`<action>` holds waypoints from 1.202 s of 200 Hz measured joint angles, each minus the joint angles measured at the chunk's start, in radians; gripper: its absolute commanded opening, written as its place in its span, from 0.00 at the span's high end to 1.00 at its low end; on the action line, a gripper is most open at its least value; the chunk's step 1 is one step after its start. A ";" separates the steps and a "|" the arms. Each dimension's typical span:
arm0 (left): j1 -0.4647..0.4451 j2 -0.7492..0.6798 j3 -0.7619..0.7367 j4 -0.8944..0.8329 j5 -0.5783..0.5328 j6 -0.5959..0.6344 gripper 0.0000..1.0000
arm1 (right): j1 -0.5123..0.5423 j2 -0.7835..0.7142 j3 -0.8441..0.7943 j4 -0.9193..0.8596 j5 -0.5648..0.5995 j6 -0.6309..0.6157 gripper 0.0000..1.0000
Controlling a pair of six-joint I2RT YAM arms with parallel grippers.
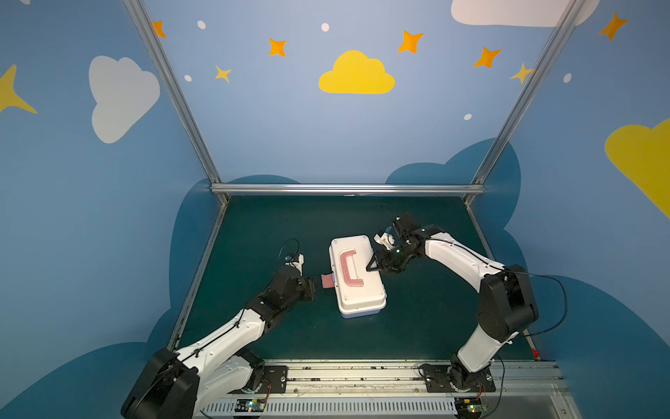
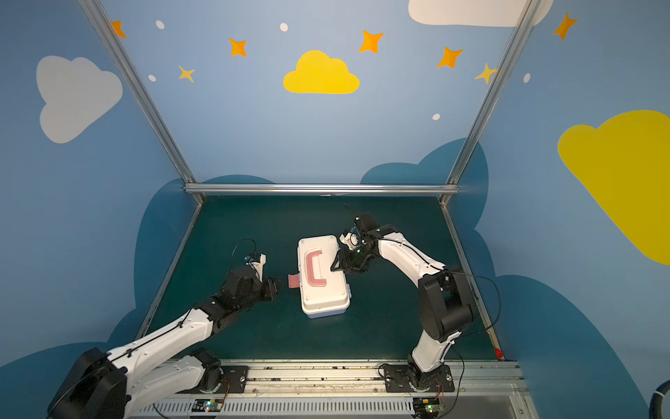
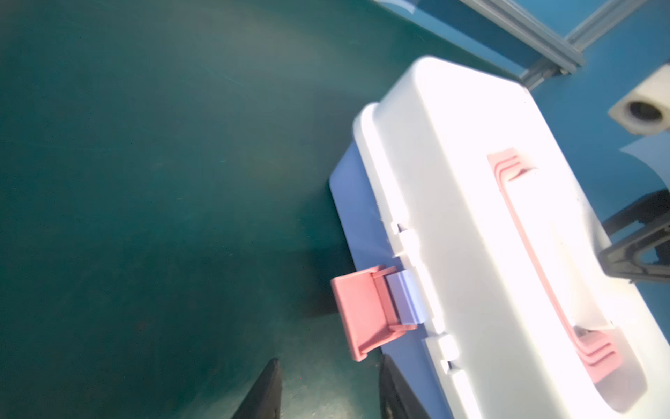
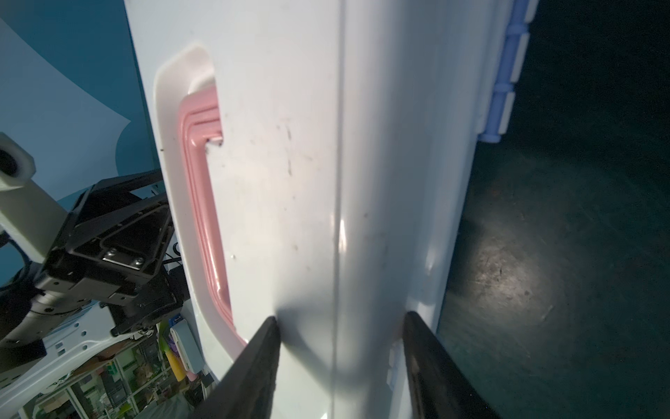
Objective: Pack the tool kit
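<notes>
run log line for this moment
tool kit lid down | pink latch flipped out | left gripper open, just short of latch | right gripper open, resting on lid

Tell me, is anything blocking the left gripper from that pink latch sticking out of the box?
Nothing visible. Only bare green mat lies between the left gripper and the pink latch, which juts out from the tool kit's side.

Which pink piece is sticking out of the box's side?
The small pink latch, flipped outward on the side; the C-shaped pink handle lies flat in the lid.
</notes>
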State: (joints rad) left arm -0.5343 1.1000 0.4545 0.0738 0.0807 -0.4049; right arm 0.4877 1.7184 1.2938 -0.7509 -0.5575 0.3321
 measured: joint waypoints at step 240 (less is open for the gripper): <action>-0.083 0.268 0.031 0.094 -0.003 0.077 0.04 | 0.004 0.002 0.009 -0.009 0.010 0.000 0.46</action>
State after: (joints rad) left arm -0.6174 1.3682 0.4850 0.1680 0.0772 -0.3275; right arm 0.4919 1.7203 1.3025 -0.7601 -0.5472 0.3321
